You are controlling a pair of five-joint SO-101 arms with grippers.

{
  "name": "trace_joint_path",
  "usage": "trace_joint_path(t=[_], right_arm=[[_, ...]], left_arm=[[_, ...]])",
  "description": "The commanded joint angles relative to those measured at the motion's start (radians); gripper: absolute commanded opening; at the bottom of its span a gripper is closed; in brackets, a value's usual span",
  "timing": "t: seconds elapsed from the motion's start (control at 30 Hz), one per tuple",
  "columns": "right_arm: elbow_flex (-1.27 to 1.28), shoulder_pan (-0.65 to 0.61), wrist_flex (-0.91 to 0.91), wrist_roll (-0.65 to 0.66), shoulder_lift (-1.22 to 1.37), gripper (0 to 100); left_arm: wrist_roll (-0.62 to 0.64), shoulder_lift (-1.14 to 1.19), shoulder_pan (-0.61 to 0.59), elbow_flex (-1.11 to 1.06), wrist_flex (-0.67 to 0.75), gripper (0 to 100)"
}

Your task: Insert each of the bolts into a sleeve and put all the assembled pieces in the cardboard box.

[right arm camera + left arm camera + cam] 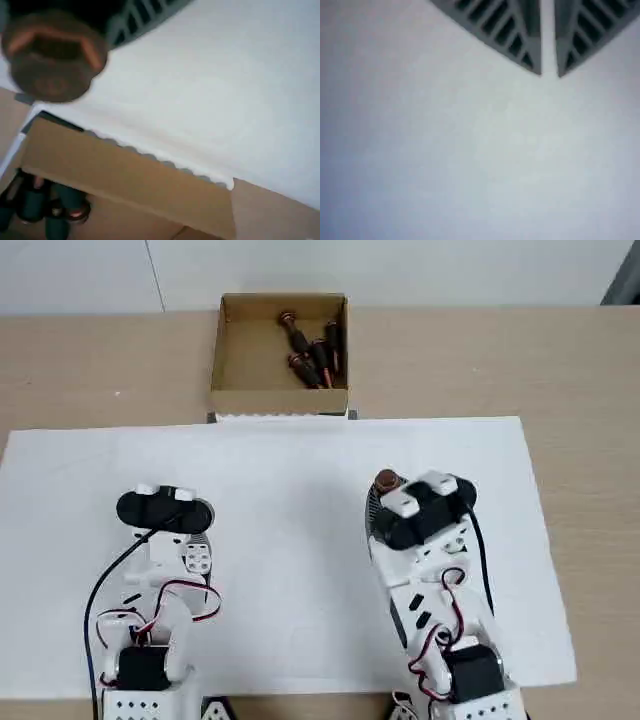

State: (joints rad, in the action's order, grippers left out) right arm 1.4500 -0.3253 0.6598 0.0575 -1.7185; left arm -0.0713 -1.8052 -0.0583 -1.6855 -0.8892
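A cardboard box (280, 400) stands at the back of the table, with several dark sleeved bolts (312, 352) lying in its right half. My right gripper (386, 490) hovers over the white sheet in front of the box, shut on a bolt (388, 480) with a brown head. The right wrist view shows that hexagonal head (52, 57) close up beside a dark finger (140, 17), with the box wall (125, 175) and the pieces (45, 210) beyond. My left gripper (165, 506) is low over the sheet at the left, its fingers (520, 35) together with nothing between them.
A white paper sheet (300, 540) covers the table's middle and front, reaching up to the box. Bare wooden tabletop (580, 390) lies around it. Both arm bases stand at the front edge.
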Motion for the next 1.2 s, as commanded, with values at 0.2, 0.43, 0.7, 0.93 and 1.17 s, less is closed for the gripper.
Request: trace_joint_path(t=[0.2, 0.43, 0.7, 0.93, 1.17], right_arm=[[-0.483, 0.013, -0.091, -0.074, 0.595, 0.2], [-0.956, 0.013, -0.174, -0.072, 1.147, 0.2], [-1.534, 0.007, -0.176, -0.034, 1.721, 0.3], [-1.915, -0.016, -0.18, 0.141, 2.117, 0.3], [-2.225, -0.077, -0.18, 0.238, 2.437, 0.3]], left_arm=[[-0.002, -0.011, 0.0, 0.004, -0.002, 1], [-0.005, -0.011, -0.006, 0.004, -0.003, 1], [-0.006, -0.011, -0.006, 0.004, -0.003, 1], [-0.006, -0.011, -0.006, 0.004, -0.003, 1], [-0.006, -0.011, -0.006, 0.004, -0.003, 1]])
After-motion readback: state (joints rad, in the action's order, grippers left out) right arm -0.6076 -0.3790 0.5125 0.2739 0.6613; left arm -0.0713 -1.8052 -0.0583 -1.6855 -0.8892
